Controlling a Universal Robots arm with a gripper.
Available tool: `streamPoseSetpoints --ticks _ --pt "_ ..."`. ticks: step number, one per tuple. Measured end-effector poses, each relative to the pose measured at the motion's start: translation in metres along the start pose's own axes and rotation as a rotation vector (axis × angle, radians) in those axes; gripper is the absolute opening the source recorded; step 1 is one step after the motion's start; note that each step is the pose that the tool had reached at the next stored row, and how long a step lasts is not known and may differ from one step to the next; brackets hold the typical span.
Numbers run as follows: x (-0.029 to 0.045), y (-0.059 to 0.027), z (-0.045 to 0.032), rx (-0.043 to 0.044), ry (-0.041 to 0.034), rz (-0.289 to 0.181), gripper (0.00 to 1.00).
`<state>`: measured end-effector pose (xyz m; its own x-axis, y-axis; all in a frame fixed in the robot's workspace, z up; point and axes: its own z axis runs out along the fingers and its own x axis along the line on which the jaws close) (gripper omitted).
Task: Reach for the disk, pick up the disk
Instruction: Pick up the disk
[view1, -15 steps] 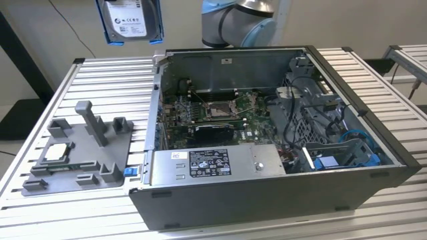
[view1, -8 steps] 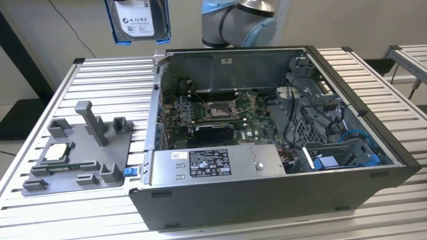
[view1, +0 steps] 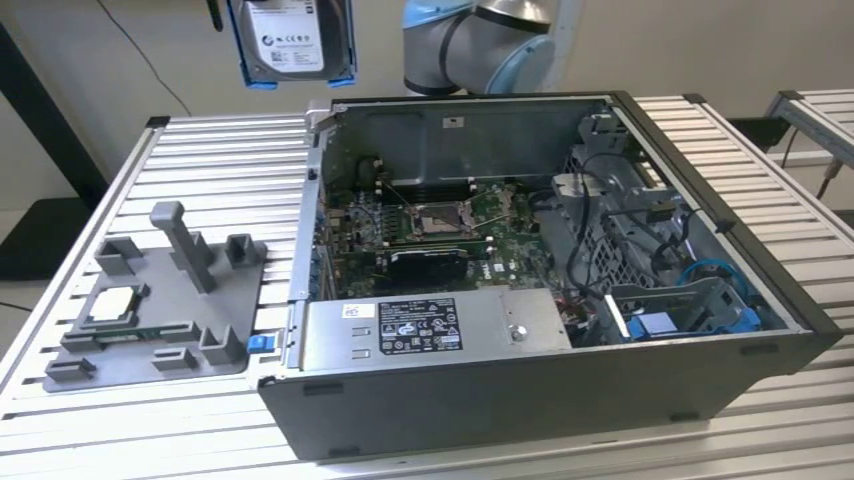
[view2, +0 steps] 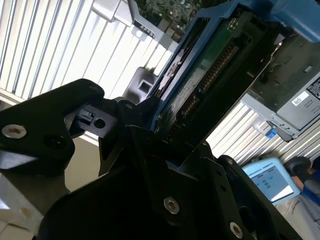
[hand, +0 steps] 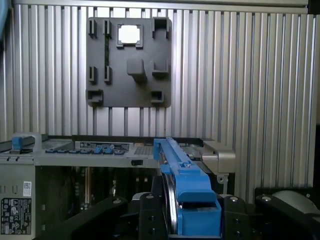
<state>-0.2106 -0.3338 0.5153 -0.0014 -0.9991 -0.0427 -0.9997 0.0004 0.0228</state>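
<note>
Slatted metal table (view1: 160, 440) is carrying an open computer case (view1: 534, 400), which is lying on its side with the interior facing up. Inside it, a boxy silver power supply (view1: 427, 325) with a black label is sitting along the near wall, and a green motherboard (view1: 427, 225) is lying behind it. On the exterior view's left of the case, a grey fixture plate (view1: 160, 300) is resting on the slats and is holding a square chip (view1: 114, 303). The disk (view1: 291, 40) is hanging in the air well above the table, beyond the case's far corner, with its white label facing the exterior camera and the robot arm (view1: 481, 40) just to the exterior view's right. In the first wrist view the gripper (hand: 192, 215) is clamping the disk edge-on, with its jaws pressing on both flat faces and the blue bracket (hand: 175, 160) projecting forward over the case edge. In the second wrist view the disk's underside and connector row are showing beyond the black gripper body
</note>
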Motion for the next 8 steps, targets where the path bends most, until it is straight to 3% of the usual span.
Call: streamPoseSetpoints --ticks 8 --pt "0.0 -0.021 -0.0005 -0.0006 0.0 0.0 0.0"
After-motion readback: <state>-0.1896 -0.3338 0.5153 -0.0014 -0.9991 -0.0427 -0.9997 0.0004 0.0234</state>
